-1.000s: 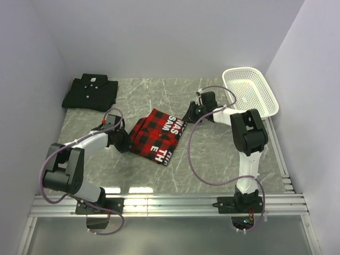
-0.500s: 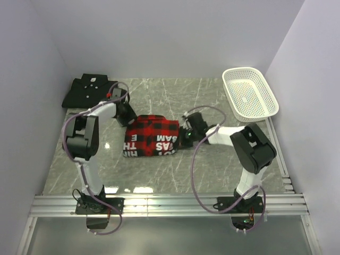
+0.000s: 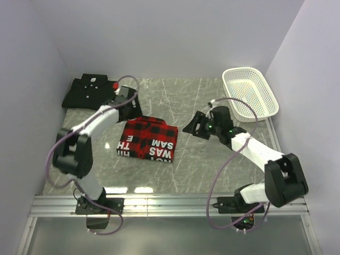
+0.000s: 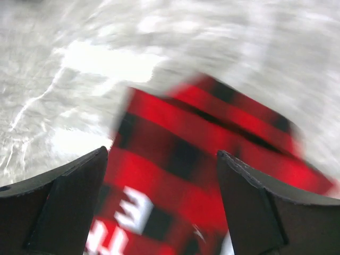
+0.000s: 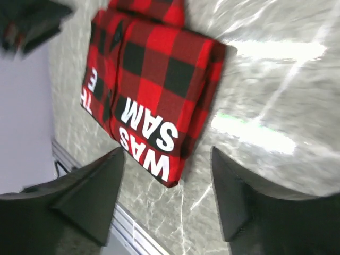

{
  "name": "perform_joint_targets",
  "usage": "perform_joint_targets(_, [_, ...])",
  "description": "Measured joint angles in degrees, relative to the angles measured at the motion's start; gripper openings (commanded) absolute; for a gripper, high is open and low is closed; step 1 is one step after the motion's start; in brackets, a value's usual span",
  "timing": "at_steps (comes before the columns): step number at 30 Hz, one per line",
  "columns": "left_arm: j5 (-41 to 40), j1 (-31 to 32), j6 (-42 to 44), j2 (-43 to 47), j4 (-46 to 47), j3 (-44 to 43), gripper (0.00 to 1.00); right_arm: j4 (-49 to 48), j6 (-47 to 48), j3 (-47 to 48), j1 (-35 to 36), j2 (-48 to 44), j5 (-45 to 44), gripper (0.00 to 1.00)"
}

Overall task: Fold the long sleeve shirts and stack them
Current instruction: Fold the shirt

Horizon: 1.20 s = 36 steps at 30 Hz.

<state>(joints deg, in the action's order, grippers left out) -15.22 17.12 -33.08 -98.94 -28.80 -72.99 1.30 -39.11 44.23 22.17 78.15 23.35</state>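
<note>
On marble table (image 3: 212, 159), folded plaid shirt (image 3: 147, 139)

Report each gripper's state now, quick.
Left gripper: open, holding nothing.
Right gripper: open, holding nothing.

Looks like a robotics lab test cell, not a home. Plain white walls (image 3: 159, 37) box in a marble-look tabletop (image 3: 196, 159), and an aluminium rail (image 3: 170, 204) across the bottom of the frame carries the left arm's base (image 3: 98, 206) and the right arm's base (image 3: 239, 204).
</note>
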Motion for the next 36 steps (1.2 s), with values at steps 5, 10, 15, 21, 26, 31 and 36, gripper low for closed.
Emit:
perform_joint_targets(5, [-8.7, 19.9, 4.2, 12.6, 1.5, 3.4, 0.92, -0.1, -0.5, -5.1, -6.1, -5.4, 1.1, 0.82])
perform_joint_targets(10, [-16.3, 38.1, 7.0, 12.6, 1.4, 8.3, 0.89, 0.2, -0.6, -8.8, -12.0, -6.8, 5.9, 0.82])
perform_joint_targets(15, [-21.5, 48.0, 8.4, 5.0, 0.5, 9.4, 0.8, 0.2, -0.6, -10.3, -13.8, -8.7, 7.2, 0.89])
perform_joint_targets(21, [-25.2, 53.0, 10.8, -3.0, 1.4, 9.4, 0.72, -0.6, -1.6, -13.2, -15.2, -10.5, 7.6, 0.89])
perform_joint_targets(26, [-27.1, 54.6, 12.2, -6.8, 1.7, 9.2, 0.68, -2.1, -2.4, -15.5, -16.6, -10.5, 8.4, 0.89])
perform_joint_targets(31, [-29.5, 54.6, 12.3, -8.1, 2.2, 9.1, 0.45, -3.7, -3.5, -16.5, -17.6, -10.3, 9.7, 0.88])
perform_joint_targets(36, [-30.8, 54.6, 12.5, -9.1, 1.9, 9.1, 0.06, -10.2, -6.7, -18.1, -17.6, -7.4, 11.9, 0.88])
